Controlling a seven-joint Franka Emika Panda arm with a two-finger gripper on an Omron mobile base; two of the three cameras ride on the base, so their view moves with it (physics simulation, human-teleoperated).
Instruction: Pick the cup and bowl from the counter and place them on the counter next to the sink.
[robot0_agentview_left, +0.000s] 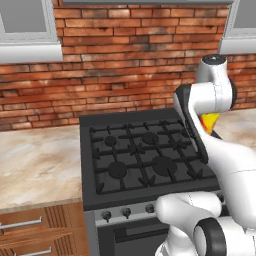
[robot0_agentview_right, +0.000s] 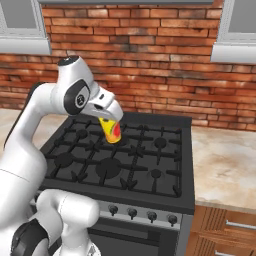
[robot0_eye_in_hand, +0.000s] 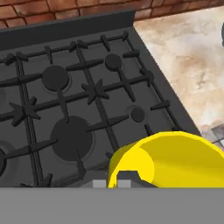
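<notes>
Wall (robot0_agentview_left: 125, 60): red brick, running behind the stove; grey-framed cabinets or windows are sitting high at both upper corners in the base views.
Counter (robot0_agentview_left: 35, 165): beige-and-brown marbled stone, lying on both sides of the stove; wooden drawer fronts with metal handles are showing below it.
Stove (robot0_agentview_right: 135, 155): black, with burner grates and a row of knobs along its front edge; it is serving as the landmark for every line here.
Arm (robot0_agentview_right: 45, 125): white with dark joints, arching up over the front of the stove and bending down toward the grates.
Cup (robot0_agentview_right: 111, 130): yellow with an orange-red band, hanging tilted in the air above the stove grates, toward the middle of the stove in the right base view; it is touching neither the grates nor the counter. In the left base view a slice of it is peeking out past the arm, toward the stove's right rear. In the hand view its yellow rim and wall are sitting low in the picture, with the stove's front right part and the counter to the right of the stove beneath it.
Gripper (robot0_agentview_right: 109, 120): fingers are pressing together on the cup, clamping it at its upper end; the fingers themselves are mostly hidden by the hand and the cup.
</notes>
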